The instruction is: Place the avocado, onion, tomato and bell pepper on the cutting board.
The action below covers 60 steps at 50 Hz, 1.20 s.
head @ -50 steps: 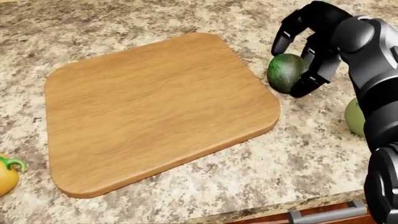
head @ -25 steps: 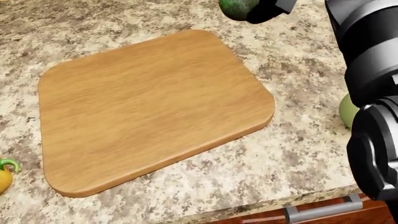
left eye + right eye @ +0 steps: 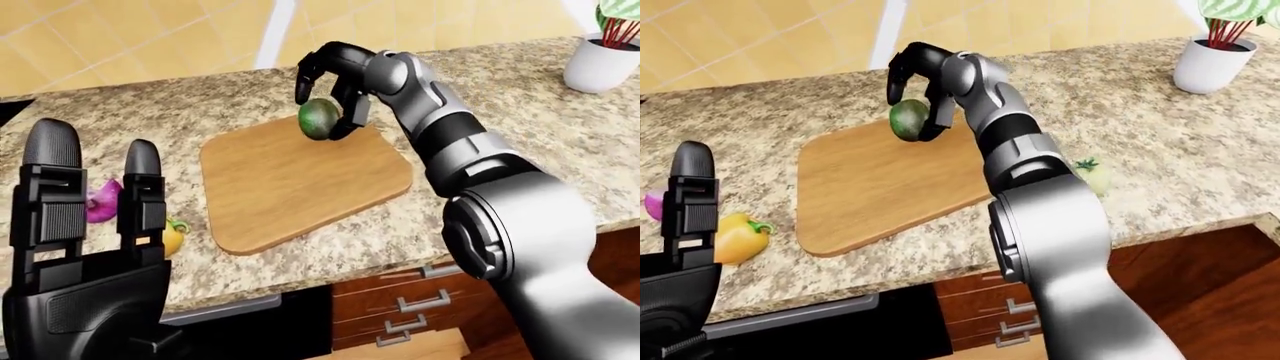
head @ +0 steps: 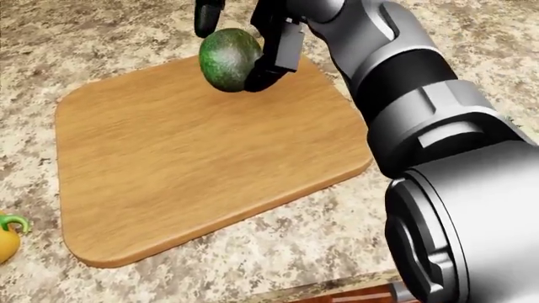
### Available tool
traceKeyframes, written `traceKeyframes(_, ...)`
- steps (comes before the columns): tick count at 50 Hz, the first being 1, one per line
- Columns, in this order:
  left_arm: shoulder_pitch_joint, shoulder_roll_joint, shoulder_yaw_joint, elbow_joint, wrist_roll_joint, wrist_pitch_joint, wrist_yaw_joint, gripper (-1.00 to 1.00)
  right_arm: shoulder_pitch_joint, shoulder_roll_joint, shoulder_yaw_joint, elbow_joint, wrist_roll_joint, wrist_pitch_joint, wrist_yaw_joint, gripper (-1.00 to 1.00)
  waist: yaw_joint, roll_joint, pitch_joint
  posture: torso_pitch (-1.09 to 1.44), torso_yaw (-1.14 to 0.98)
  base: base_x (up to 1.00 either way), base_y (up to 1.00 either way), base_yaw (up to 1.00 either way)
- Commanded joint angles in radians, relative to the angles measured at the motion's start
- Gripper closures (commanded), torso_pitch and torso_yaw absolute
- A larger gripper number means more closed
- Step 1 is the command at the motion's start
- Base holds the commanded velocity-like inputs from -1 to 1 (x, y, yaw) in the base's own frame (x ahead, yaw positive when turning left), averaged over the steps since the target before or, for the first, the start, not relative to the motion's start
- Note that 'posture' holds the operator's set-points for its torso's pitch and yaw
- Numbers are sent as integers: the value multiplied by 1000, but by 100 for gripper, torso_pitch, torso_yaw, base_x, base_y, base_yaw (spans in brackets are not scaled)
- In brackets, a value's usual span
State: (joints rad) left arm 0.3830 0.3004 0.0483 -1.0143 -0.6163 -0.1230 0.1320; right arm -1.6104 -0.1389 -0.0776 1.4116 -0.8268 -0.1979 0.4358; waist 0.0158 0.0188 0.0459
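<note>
right hand [image 4: 244, 47]: fingers wrapped round avocado [image 4: 229, 59], held clear above board [image 4: 194, 158] top edge for set-down | left hand [image 3: 90, 247]: fingers spread, holding nothing | pepper [image 3: 735, 236], onion [image 3: 102, 204] left of board, awaiting pickup

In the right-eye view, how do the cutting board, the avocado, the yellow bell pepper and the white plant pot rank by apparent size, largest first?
1. Cutting board, by far.
2. White plant pot.
3. Yellow bell pepper; it is partly hidden and nearer the camera.
4. Avocado.
</note>
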Motion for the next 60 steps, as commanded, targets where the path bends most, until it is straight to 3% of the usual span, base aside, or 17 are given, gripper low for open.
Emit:
traceKeyframes(1,-5,7,11,-33,-1,-23,-2,-100,-45,-11,-6,-45,3,-19,-14,100,-1,4,-24,0,0,0,0,0)
traceKeyframes(18,4,-7,9,-33,7,-24,-17,-100,-14,14,5,-42,-37,-24,31,100,-1,6,-24,0,0,0,0,0)
traceKeyframes(21,2,-9,10,-33,6,-19,-19,-100,-15,15,1,-42,-40,-22,37,72,-1,5,-24,0,0,0,0,0)
traceKeyframes(22,2,-10,11,-33,5,-18,-20,-100,-12,16,2,-42,-42,-22,38,44,-1,5,-24,0,0,0,0,0)
traceKeyframes(24,4,-11,12,-33,4,-20,-22,-100,-13,16,1,-42,-44,-21,39,25,-1,5,-23,0,0,0,0,0)
traceKeyframes(27,3,-11,13,-33,3,-19,-22,-100,-16,16,-1,-43,-45,-21,41,21,-1,5,-23,0,0,0,0,0)
traceKeyframes(30,1,-12,15,-33,1,-15,-21,-100,-16,14,0,-42,-48,-21,42,-5,-2,6,-23,0,0,0,0,0)
traceKeyframes(35,-2,-16,19,-33,-5,-6,-23,-100,-14,14,-1,-43,-50,-22,45,-16,-2,6,-23,0,0,0,0,0)
traceKeyframes(40,-2,-16,18,-33,-6,-5,-24,-100,-30,-1,0,-44,-54,-16,50,-51,-2,5,-24,0,0,0,0,0)
traceKeyframes(42,-3,-15,17,-33,-6,-6,-23,-100,-48,-14,-3,-45,-52,-14,55,-64,-2,5,-24,0,0,0,0,0)
traceKeyframes(44,0,-14,13,-33,-2,-11,-23,-100,-66,-29,-2,-47,-52,-9,59,-53,-2,5,-23,0,0,0,0,0)
traceKeyframes(48,0,-15,10,-33,1,-10,-23,-100,-116,-65,4,-51,-62,-4,72,-58,-2,4,-20,0,0,0,0,0)
traceKeyframes(50,3,-15,7,-33,6,-14,-25,-100,-167,-104,11,-58,-72,1,100,-95,-2,4,-19,0,0,0,0,0)
traceKeyframes(51,3,-16,7,-33,7,-15,-25,-100,-176,-111,13,-58,-74,1,109,-99,-2,3,-18,0,0,0,0,0)
traceKeyframes(55,8,-20,2,-33,17,-20,-28,-100,-252,-223,55,-81,-136,19,213,-100,-2,1,-13,0,0,0,0,0)
traceKeyframes(60,12,-20,-11,-33,31,-25,-29,-100,-263,-354,62,-128,-177,48,344,-100,2,-7,-7,0,0,0,0,0)
